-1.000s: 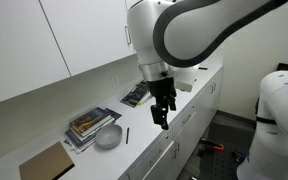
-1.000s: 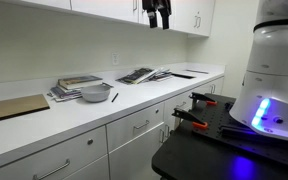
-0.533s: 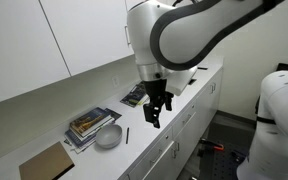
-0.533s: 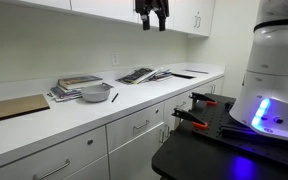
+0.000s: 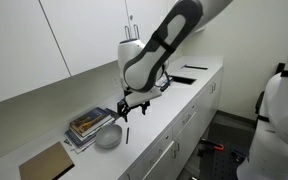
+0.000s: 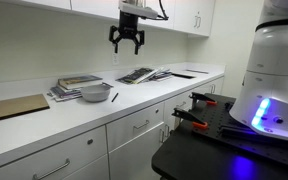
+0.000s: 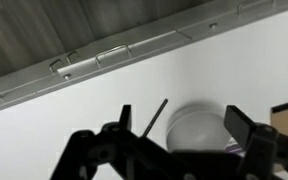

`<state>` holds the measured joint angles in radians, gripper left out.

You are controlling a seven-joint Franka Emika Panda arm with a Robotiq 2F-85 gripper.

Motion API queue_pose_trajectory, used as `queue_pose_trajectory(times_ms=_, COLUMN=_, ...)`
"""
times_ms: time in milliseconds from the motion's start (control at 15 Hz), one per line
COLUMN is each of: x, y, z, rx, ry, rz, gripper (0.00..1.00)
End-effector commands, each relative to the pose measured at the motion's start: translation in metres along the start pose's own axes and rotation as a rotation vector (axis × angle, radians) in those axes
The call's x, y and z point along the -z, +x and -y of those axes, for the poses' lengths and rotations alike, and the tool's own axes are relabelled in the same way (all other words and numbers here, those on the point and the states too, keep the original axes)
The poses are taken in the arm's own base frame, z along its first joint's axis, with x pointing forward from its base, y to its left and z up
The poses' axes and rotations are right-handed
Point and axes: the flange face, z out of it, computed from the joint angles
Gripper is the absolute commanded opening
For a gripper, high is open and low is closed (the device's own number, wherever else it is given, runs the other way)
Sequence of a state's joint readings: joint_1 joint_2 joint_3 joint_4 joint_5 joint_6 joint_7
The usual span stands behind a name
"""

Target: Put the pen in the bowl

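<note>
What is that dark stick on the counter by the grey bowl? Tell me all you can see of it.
The pen is a thin, short black stick, shorter than the grey bowl is wide. It lies flat on the white counter beside the bowl, seemingly not touching it. Nothing holds it; the open end effector hangs above. Cap or tip: too small to tell.

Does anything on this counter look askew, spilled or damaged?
Nothing looks spilled or damaged. The books next to the bowl are stacked loosely with their edges fanned, and the magazines further along lie spread untidily. The pen lies on the counter just beside the bowl. The gripper hangs above, jaws open.
</note>
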<state>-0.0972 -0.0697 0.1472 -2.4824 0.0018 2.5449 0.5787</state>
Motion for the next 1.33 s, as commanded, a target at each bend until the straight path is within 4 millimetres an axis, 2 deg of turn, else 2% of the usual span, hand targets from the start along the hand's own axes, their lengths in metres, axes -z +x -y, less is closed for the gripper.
queue_pose_trajectory(times_ms=0, x=-0.04, y=0.058, z=0.012, rx=-0.2, ry=-0.009, rz=-0.031, gripper=1.0)
queue_pose_trajectory(times_ms=133, x=-0.063, y=0.088, z=0.01, rx=-0.312, ry=-0.022, rz=-0.059, gripper=1.0)
queue_pose_trajectory(times_ms=333, x=-0.083, y=0.121, z=0.004, rx=-0.485, ry=-0.046, rz=-0.089, gripper=1.0)
queue_pose_trajectory(times_ms=400, x=-0.08, y=0.11, z=-0.003, rx=-0.402, ry=-0.033, rz=-0.062, gripper=1.0)
queue_pose_trajectory(times_ms=533, x=-0.087, y=0.121, z=-0.001, rx=-0.45, ry=-0.042, rz=-0.075, gripper=1.0)
queue_pose_trajectory(times_ms=867, x=-0.09, y=0.119, z=0.003, rx=-0.469, ry=-0.021, rz=-0.085, gripper=1.0)
queue_pose_trajectory(times_ms=1067, x=-0.105, y=0.128, z=-0.004, rx=-0.569, ry=-0.017, rz=-0.059, gripper=1.0)
queue_pose_trajectory(times_ms=1267, x=-0.128, y=0.144, z=-0.02, rx=-0.658, ry=-0.032, rz=-0.024, gripper=1.0)
